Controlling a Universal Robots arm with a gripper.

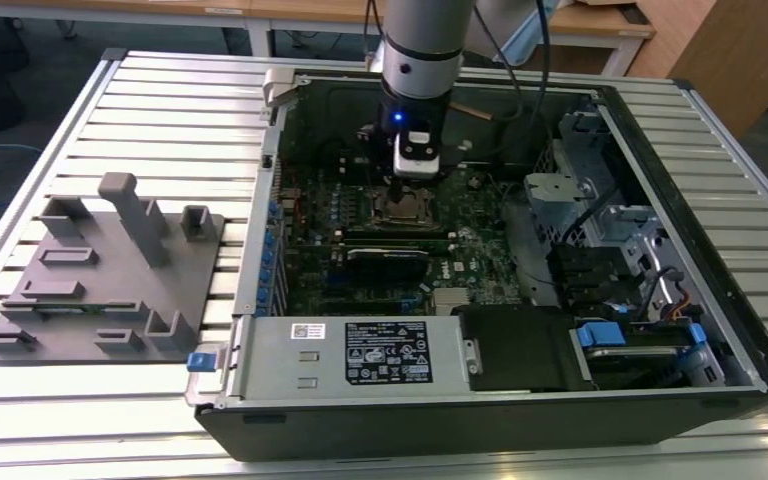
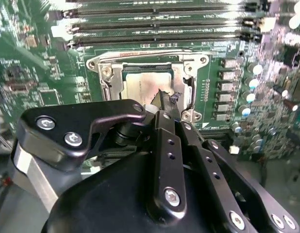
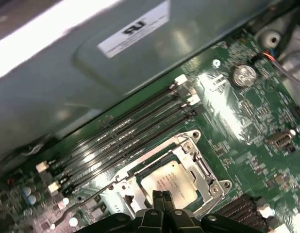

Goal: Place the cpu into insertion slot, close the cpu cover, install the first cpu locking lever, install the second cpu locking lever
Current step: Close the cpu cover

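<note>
Nearest item: black link arms [image 2: 169,155] of my gripper [image 2: 163,95], bolted, closest to the lens in the second wrist view. My fingers [image 2: 165,112] are pressed together. Their tips meet at one edge of the cpu [image 2: 140,83], and I see nothing between them.

Cpu: pale silver-grey square, seated in the insertion slot [image 1: 407,211]. The first wrist view shows faint print on its face, too small to make out.

Cpu cover [image 2: 146,58]: dull-metal frame lying around the cpu's face. Whether it is fully down I cannot tell. A thin wire lever [image 2: 140,52] runs along one side; I cannot make out whether it is latched.

Memory slots [image 3: 123,133]: four long black rows just beside the socket, with white clips at their ends.

First wrist view adds: a grey metal panel [image 3: 67,77] bearing a white printed sticker [image 3: 134,30], and a coin cell [image 3: 243,75] on the green motherboard [image 3: 227,126].

Exterior view adds:
- An open computer case [image 1: 464,430] on a slatted table [image 1: 37,420].
- A power supply box [image 1: 357,352] at the near side with a black-and-white label, its text too small to read.
- A grey fixture tray [image 1: 104,280] at the exterior view's left, apart from the case.
- My arm [image 1: 424,40], cut off at the far edge. My fingertips are hard to separate from the dark board in this view.
</note>
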